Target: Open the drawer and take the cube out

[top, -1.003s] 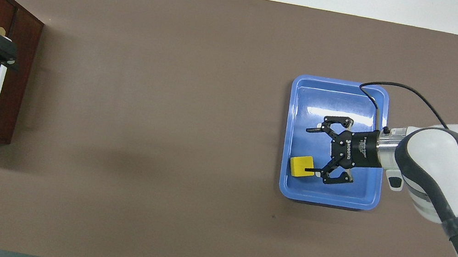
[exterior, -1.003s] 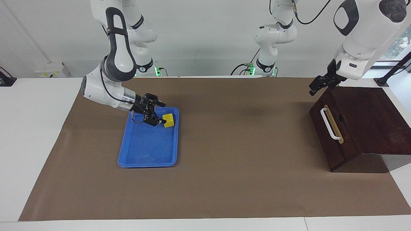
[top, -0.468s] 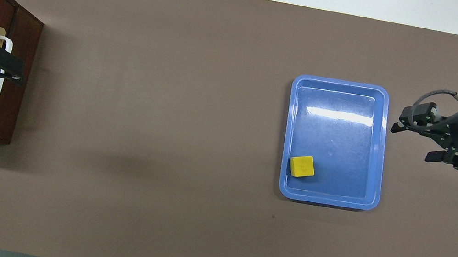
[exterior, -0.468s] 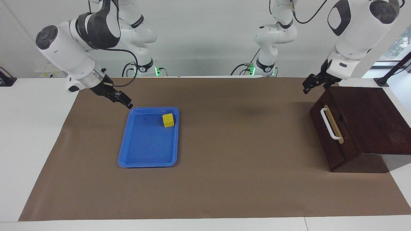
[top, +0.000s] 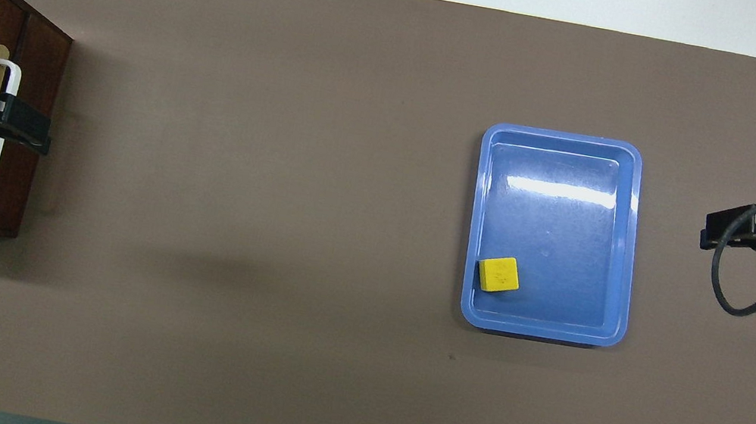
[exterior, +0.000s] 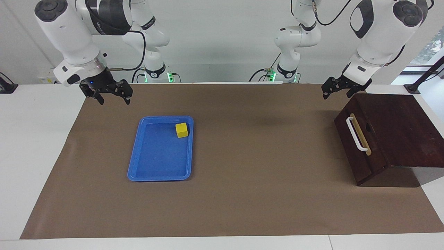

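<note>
Brown paper covers my worktop (exterior: pixel 242 201). Nearest the robots, both arms hang raised: my right hand (exterior: pixel 110 96) over the paper's edge near the tray (exterior: pixel 138 166), fingers spread wide and empty; my left hand (exterior: pixel 338 88) above the drawer (exterior: pixel 357 152) box's corner, wide too. Farther out, the yellow cube (exterior: pixel 181 130) sits in the tray's near corner. Drawer shut, white handle (exterior: pixel 355 134) showing.
</note>
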`<state>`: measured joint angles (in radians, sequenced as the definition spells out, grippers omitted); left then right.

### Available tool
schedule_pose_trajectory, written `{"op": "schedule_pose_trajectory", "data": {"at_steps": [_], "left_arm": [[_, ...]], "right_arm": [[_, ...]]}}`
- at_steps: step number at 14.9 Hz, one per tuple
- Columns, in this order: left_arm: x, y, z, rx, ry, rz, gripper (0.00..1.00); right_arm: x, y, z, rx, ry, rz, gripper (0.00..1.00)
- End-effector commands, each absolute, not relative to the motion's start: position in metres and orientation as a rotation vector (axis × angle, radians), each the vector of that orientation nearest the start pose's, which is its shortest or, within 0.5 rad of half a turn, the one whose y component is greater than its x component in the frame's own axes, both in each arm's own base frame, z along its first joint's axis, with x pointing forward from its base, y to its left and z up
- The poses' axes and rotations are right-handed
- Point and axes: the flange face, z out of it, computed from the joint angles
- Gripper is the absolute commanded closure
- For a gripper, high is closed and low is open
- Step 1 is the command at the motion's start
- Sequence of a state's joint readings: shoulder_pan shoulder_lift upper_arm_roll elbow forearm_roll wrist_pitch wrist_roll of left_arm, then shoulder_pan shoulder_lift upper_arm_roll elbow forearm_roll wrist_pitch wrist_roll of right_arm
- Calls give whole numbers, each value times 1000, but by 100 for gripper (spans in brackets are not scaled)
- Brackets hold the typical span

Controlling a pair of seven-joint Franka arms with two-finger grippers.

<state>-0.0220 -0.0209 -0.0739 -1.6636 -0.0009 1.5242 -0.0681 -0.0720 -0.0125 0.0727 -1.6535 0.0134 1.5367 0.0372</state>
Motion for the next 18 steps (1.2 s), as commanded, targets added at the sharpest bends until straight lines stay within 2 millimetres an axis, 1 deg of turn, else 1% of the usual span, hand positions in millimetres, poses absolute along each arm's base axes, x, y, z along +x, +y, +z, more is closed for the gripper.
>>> {"op": "schedule_pose_trajectory", "data": {"at_steps": [1,2,3,5,7,9,12,18], "left_arm": [[527,-52,591,-3138,67,199,0],[526,-52,589,-3137,57,203,0],[528,-52,592,-3139,50,184,0],[529,-45,593,-3139,26,179,0],[529,-37,593,-3139,9,181,0],[529,-35,593,-3137,4,181,0],[529,-38,593,-3137,9,181,0],[529,-36,593,-3137,2,181,0]], "right_arm": [[532,-14,592,-3152,8,246,0],[532,-19,591,-3194,-75,256,0],[531,-22,591,-3209,-105,265,0],[531,-33,594,-3205,-72,270,0],[533,-33,612,-3173,-53,247,0],[534,-38,615,-3124,-24,228,0],[534,-33,613,-3125,45,206,0],[536,-33,615,-3150,31,183,0]]}}
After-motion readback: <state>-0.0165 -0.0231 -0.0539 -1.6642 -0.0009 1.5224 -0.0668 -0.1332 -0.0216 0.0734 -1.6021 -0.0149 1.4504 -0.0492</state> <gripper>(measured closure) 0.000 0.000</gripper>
